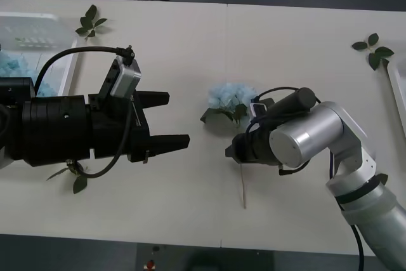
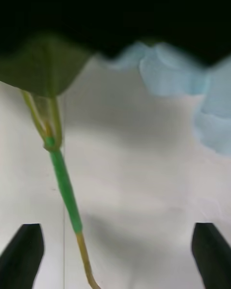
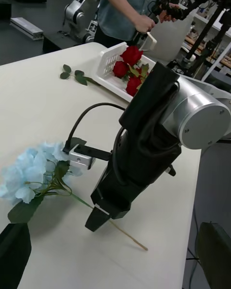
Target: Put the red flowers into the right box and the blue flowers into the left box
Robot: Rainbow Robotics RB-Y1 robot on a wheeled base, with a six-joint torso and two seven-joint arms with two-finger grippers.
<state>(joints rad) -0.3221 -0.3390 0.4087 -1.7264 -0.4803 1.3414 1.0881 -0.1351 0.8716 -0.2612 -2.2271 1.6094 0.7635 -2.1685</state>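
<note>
Right wrist view: right gripper (image 2: pixel 115 257) jaws spread over blue flower (image 1: pixel 229 96) stem (image 2: pixel 65 192); off-centre, could slip out. Left gripper (image 1: pixel 166 120) gaping, idle.

Even overhead light brightens the pale counter (image 1: pixel 190 49), casting soft shadows under both arms. In the right wrist view, the blue flower (image 2: pixel 192 86) and leaf (image 2: pixel 43 67) are blurred, and the top is black.
</note>
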